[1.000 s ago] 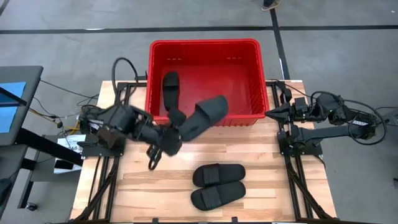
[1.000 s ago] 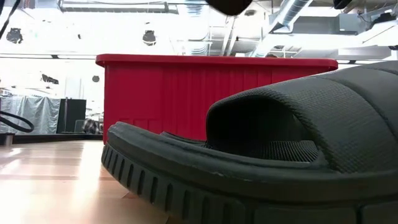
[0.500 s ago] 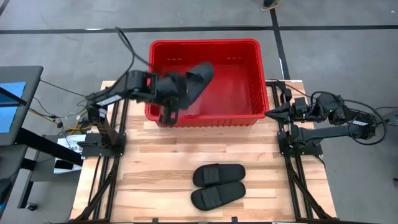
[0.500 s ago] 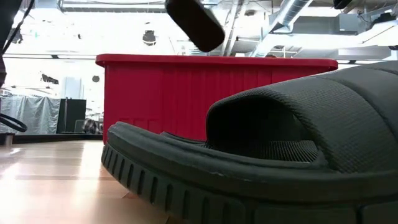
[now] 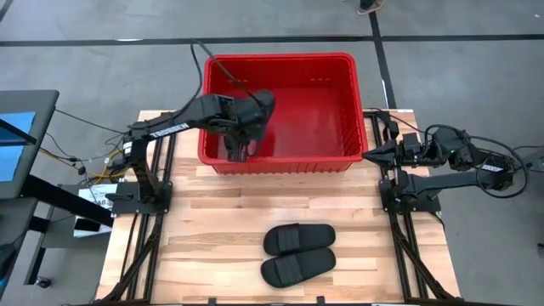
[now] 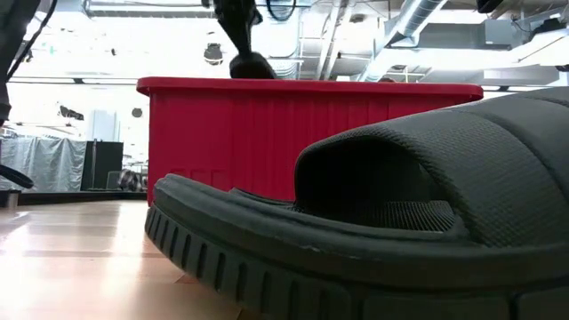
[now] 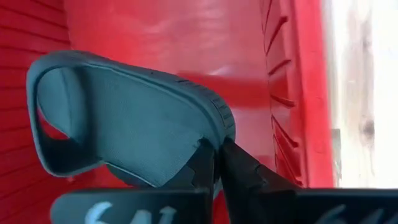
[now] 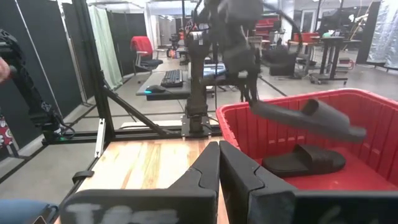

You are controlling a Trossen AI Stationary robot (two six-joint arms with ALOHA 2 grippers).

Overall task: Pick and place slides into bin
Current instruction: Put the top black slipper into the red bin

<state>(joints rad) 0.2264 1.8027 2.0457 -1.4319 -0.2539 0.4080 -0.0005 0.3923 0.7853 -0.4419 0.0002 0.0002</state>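
One slide (image 7: 124, 118) hangs over the bin (image 5: 340, 64), pinched at its sole edge by the left gripper (image 5: 240, 144), whose fingers are clenched on it. A second ago this sandal was held over the table just in front of the bin's near wall; half a second ago it was crossing above the bin's left part; now it sits lower, over the bin's near-left corner, with the left arm stretched across the left rim. In the right wrist view the held slide (image 8: 308, 118) floats roughly level above a second slide (image 8: 303, 160) lying flat on the bin floor. In the low view a dark part of the arm hangs from the picture's top edge down to the bin's rim (image 6: 311, 86).

Two more slides (image 5: 297, 253) lie side by side, touching, near the table's front edge at its middle, unmoved since the earlier pictures. The right gripper (image 5: 367, 154) waits at the table's right edge beside the bin's near-right corner, fingers pressed together on nothing, just where it was.
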